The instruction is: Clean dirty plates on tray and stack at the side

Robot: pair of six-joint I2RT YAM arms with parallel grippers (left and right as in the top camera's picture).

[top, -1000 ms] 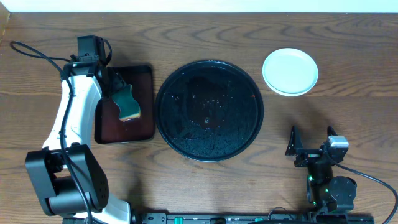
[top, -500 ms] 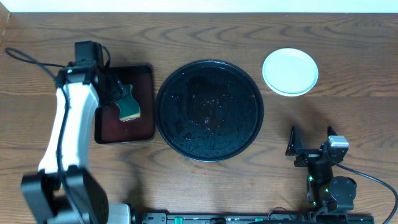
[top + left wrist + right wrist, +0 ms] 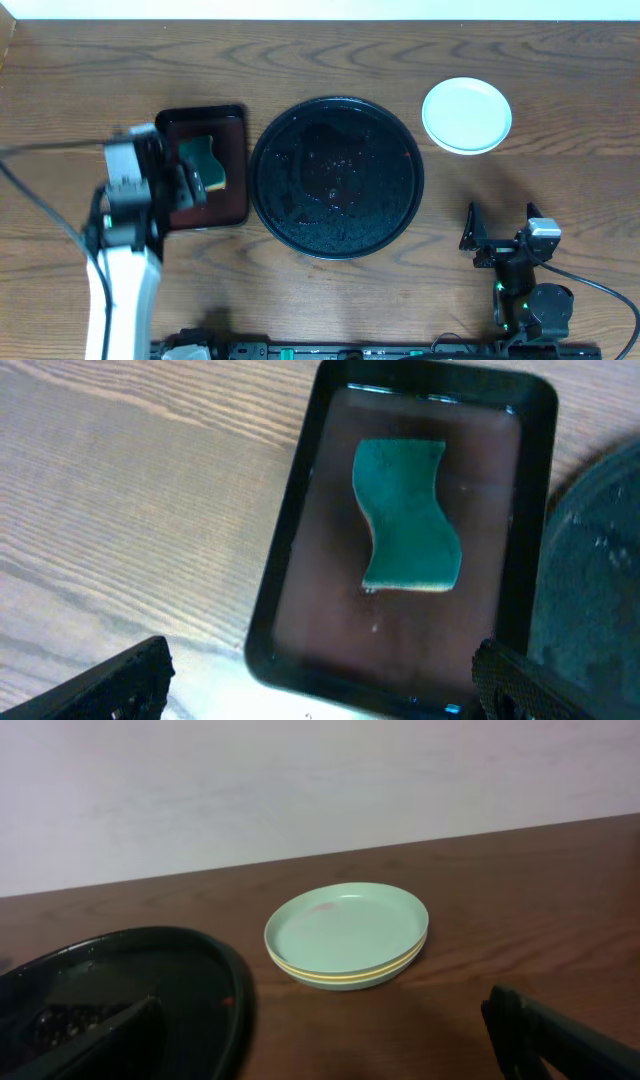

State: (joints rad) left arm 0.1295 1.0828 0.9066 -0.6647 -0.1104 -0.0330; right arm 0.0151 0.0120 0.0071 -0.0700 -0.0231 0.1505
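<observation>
Three plates (image 3: 466, 115) sit stacked on the table right of the black tray (image 3: 336, 177). In the right wrist view the stack (image 3: 346, 935) shows mint on top, a yellow rim in the middle and mint below. The round black tray holds no plates and also shows in the right wrist view (image 3: 120, 980). My left gripper (image 3: 185, 180) hovers open and empty over the near end of the brown tray, its jaws wide apart in the left wrist view (image 3: 320, 680). My right gripper (image 3: 500, 222) is open and empty near the front right, facing the stack (image 3: 320, 1035).
A green sponge (image 3: 203, 162) lies in the small rectangular dark brown tray (image 3: 232, 200) left of the black tray. It shows in the left wrist view too (image 3: 408, 515), lying flat in that tray (image 3: 290, 560). The black tray's surface looks wet.
My left arm has swung back toward the table's front, away from the sponge, which stays in the brown tray. The right arm has not moved.
</observation>
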